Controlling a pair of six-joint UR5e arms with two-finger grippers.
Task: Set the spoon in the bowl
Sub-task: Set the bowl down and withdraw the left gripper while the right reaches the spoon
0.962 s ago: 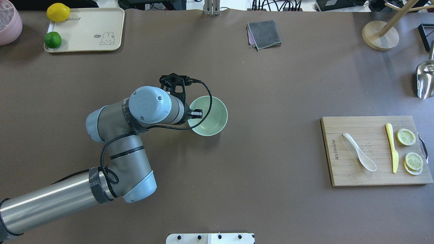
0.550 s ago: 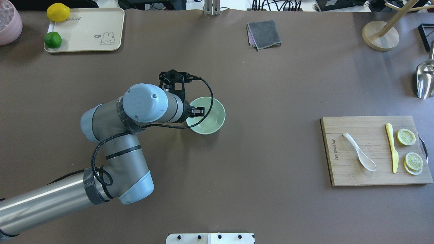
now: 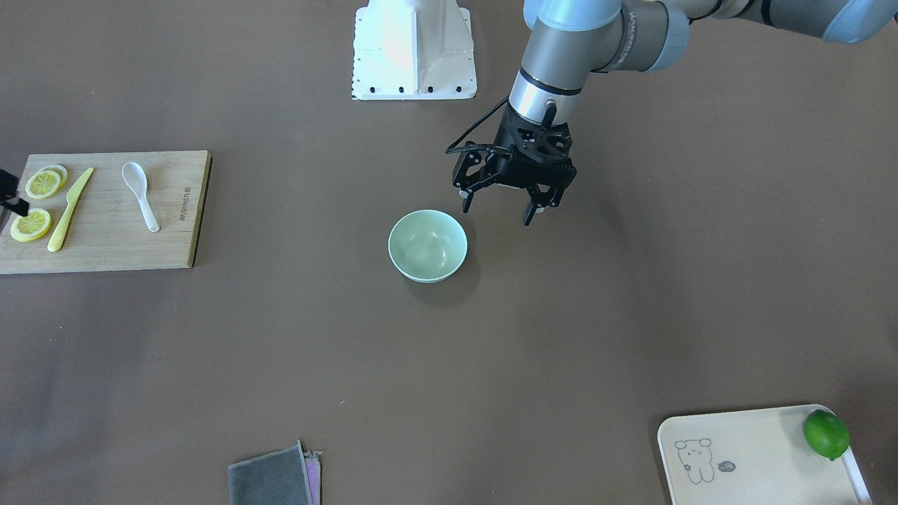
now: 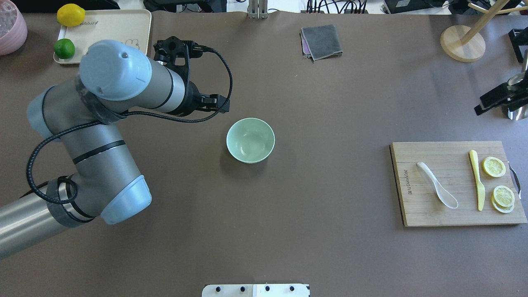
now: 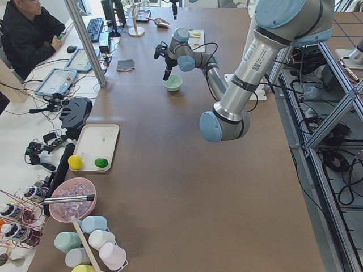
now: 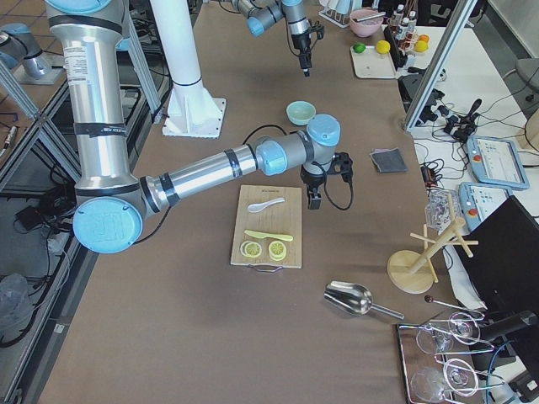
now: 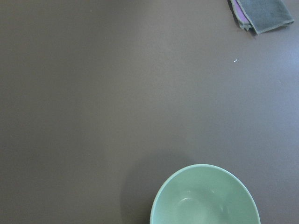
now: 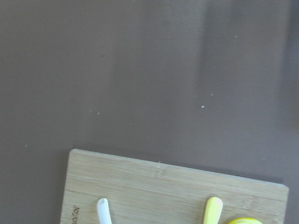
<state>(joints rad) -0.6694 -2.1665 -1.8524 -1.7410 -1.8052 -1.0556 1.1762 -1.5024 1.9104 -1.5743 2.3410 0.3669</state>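
Observation:
The mint-green bowl stands upright and empty at mid-table; it also shows in the front view and the left wrist view. The white spoon lies on the wooden cutting board at the right, beside a yellow knife. My left gripper is open and empty, raised just beside the bowl. My right gripper hovers beyond the board's far edge, partly cut off, so I cannot tell whether it is open. The right wrist view shows the board's edge with the ends of the spoon and knife and a bit of lemon slice.
Lemon slices lie on the board's right end. A grey cloth lies at the back, a tray with a lemon and a lime at back left. A wooden stand and a metal scoop are at back right.
My left gripper has come off the bowl's rim, risen and moved back-left; the bowl stays on the table, shifted slightly left. My right gripper has come into view at the right edge.

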